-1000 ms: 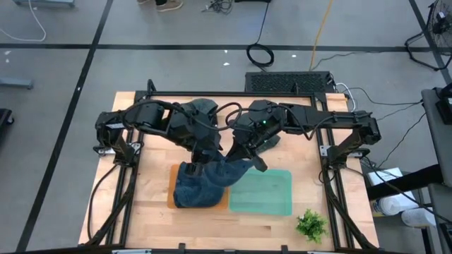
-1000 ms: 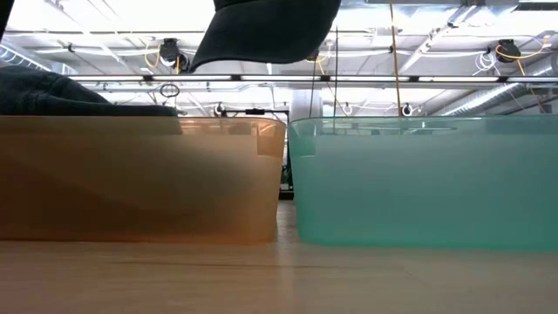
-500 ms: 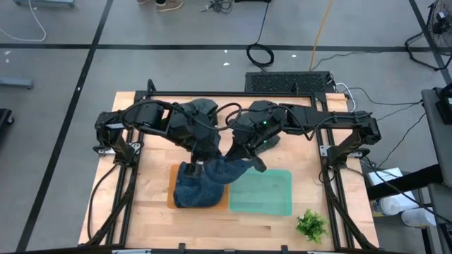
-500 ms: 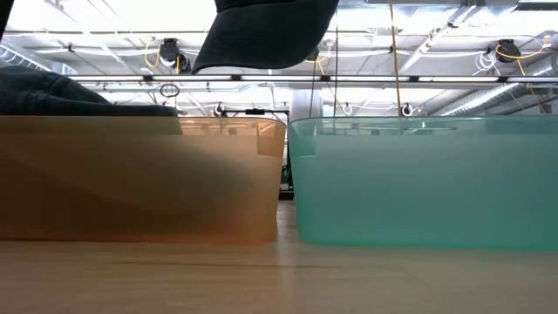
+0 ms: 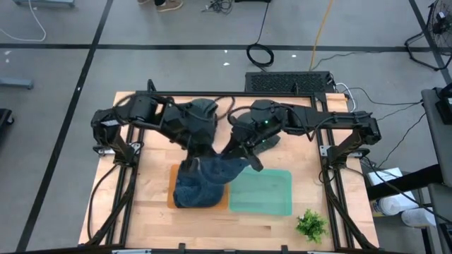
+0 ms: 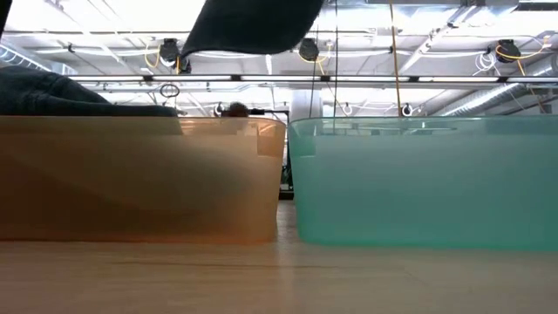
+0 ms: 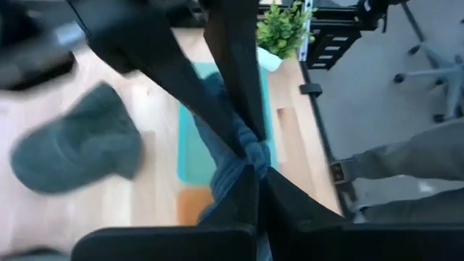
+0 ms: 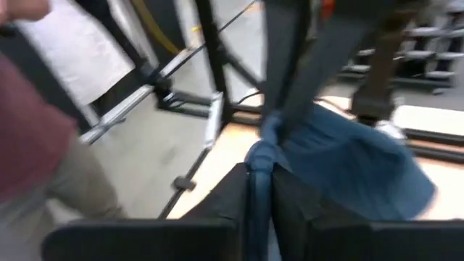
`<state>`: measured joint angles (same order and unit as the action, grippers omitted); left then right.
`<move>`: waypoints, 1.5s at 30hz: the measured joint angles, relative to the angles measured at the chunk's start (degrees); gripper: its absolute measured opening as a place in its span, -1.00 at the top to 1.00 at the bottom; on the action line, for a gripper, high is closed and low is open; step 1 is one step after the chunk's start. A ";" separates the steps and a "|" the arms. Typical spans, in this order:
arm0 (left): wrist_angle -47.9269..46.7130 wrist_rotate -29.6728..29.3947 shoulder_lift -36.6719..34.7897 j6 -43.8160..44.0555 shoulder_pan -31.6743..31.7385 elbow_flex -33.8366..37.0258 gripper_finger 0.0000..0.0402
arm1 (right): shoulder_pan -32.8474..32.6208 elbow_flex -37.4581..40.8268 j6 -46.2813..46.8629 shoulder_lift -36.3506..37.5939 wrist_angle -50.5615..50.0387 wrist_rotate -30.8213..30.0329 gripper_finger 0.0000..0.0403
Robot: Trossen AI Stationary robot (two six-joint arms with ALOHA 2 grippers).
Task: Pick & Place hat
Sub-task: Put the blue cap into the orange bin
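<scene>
I am looking at what reads as a robotics lab or workshop in an industrial hall. The wooden table (image 5: 141,204) is sitting on a bare grey concrete floor (image 5: 56,106) marked with dark lines, and cables (image 5: 261,53) are trailing across it. In the low view, white roof trusses (image 6: 436,52) and pipes are running overhead, with hanging lamps (image 6: 170,48) among them. A rolling chair base (image 7: 428,72) is showing beyond the table, and a person in a red top (image 8: 29,130) is standing close by.
</scene>
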<state>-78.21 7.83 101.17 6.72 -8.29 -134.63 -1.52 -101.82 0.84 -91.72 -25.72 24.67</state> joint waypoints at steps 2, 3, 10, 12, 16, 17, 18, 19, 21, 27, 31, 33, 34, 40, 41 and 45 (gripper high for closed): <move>-1.80 0.35 -1.18 1.98 0.06 0.00 0.98 | 0.17 0.08 0.42 1.03 0.55 -3.30 0.63; -2.45 0.46 -1.79 2.55 0.01 0.00 0.98 | 0.20 0.09 0.43 1.52 1.30 -5.05 0.56; -3.75 -1.83 -6.46 8.18 0.67 0.00 0.98 | 0.42 0.00 0.05 4.83 3.82 -18.63 0.12; -3.66 -1.90 -7.52 10.41 1.22 -0.04 0.98 | 0.42 0.00 0.00 5.68 5.42 -21.45 0.05; -3.04 -5.08 -9.14 15.64 1.41 -0.02 0.98 | 0.42 -0.02 -0.52 6.54 7.55 -26.42 -0.04; -2.43 -6.47 -9.55 16.94 1.41 -0.02 0.98 | 0.42 -0.02 -0.72 6.78 7.66 -27.97 -0.05; -1.57 -7.92 -9.93 17.97 1.41 -0.02 0.98 | 0.42 0.07 -1.13 7.15 7.16 -29.41 -0.06; -0.64 -9.33 -10.32 18.86 1.41 -0.02 0.98 | 0.42 0.13 -1.54 7.32 6.98 -30.58 -0.07; 1.33 -12.95 -10.80 21.29 1.41 -0.02 0.98 | 0.44 0.03 -1.74 7.66 7.58 -32.66 -0.08; 7.08 -24.69 -10.92 26.41 1.41 -0.02 0.98 | 0.42 0.05 -1.96 9.30 7.17 -39.10 -0.07; 8.97 -31.74 -10.92 30.54 1.41 -0.02 0.98 | 0.40 0.06 -2.35 10.95 7.39 -44.34 -0.09; 8.91 -35.03 -10.83 32.89 1.29 -0.02 0.98 | 0.40 0.04 -2.90 11.79 7.53 -47.13 -0.09; 8.68 -37.03 -10.81 34.41 1.06 -0.02 0.98 | 0.39 0.04 -3.05 12.28 7.47 -48.47 -0.09; 8.33 -49.15 -10.06 45.15 -2.32 1.02 0.98 | 0.42 0.00 -3.32 15.49 6.99 -50.38 -0.08; 8.25 -51.00 -9.92 47.24 -3.40 1.51 0.98 | 0.42 -0.02 -3.74 15.98 7.00 -50.39 -0.08; 11.75 -59.32 -9.23 54.45 -8.02 4.93 0.98 | 0.42 -0.02 -5.74 17.39 6.89 -50.35 -0.08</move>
<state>-66.46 -51.49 91.94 61.17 -16.31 -129.70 -1.10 -101.84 -4.90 -74.33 -18.83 -25.68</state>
